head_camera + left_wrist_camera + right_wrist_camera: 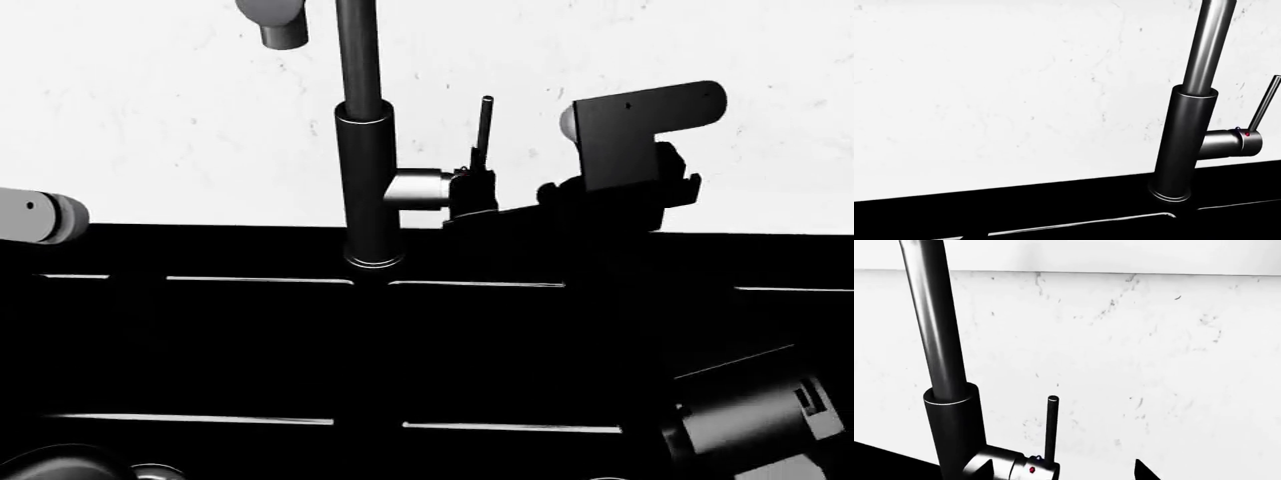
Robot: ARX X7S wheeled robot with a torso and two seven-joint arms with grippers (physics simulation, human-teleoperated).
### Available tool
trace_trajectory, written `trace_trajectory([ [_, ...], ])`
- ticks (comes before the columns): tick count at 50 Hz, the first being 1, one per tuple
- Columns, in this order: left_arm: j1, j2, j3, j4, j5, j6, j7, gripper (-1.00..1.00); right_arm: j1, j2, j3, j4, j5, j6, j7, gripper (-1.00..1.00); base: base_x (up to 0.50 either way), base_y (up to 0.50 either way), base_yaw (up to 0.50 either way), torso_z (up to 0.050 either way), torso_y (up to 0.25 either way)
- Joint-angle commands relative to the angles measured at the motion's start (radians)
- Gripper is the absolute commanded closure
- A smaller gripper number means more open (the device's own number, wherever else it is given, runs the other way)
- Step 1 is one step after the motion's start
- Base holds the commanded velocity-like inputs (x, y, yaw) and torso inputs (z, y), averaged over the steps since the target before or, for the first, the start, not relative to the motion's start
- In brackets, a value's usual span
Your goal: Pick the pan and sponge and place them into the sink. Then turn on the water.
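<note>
so my right gripper (470, 205) sat right at the faucet (368, 180), by its thin lever (483, 128), honestly couldn't tell if it was spread or pinching; sink (267, 340) sat below

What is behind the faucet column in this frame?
Behind the faucet column stands a white marbled wall, plain and bare. The right pincer is by the thin lever. The sink interior is too dark to show pan, sponge or water.

This is a kitchen: a tall dark faucet (370, 180) with a thin lever (483, 125) stands behind a black sink (267, 350), before a white marble wall (160, 120).
</note>
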Motion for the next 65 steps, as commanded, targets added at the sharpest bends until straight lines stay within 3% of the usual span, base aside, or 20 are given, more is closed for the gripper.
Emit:
trace_trajectory([
  [1, 0.007, -0.008, -0.004, 0.005, -0.003, 0.006, 0.002, -1.0, 0.039, -0.058, -0.017, 0.117, -0.032, -0.051, -0.043, -1.0, 0.0, 0.0, 0.0, 0.0, 0.0],
  [20, 0.016, -0.038, -0.028, 0.032, -0.034, 0.001, 0.001, -1.0, 0.136, -0.159, -0.013, 0.394, -0.08, -0.17, -0.097, -1.0, 0.0, 0.0, 0.0, 0.0, 0.0],
  [32, 0.017, -0.01, -0.008, 0.024, -0.014, 0.009, -0.011, -1.0, 0.321, -0.306, -0.004, 0.913, -0.132, -0.396, -0.264, -1.0, 0.0, 0.0, 0.0, 0.0, 0.0],
  [42, -0.001, 0.039, 0.022, 0.015, 0.007, 0.003, -0.048, -1.0, 0.342, -0.325, 0.104, 0.927, -0.253, -0.34, -0.306, -1.0, 0.0, 0.0, 0.0, 0.0, 0.0],
  [53, 0.0, 0.06, 0.024, 0.013, 0.011, 0.009, -0.073, -1.0, 0.34, -0.348, 0.329, 0.928, -0.473, -0.28, -0.351, -1.0, 0.0, 0.0, 0.0, 0.0, 0.0],
  [65, -0.004, 0.038, 0.021, 0.015, 0.011, 0.009, -0.06, -1.0, 0.347, -0.365, 0.482, 0.928, -0.623, -0.255, -0.377, -1.0, 0.0, 0.0, 0.0, 0.0, 0.0],
])
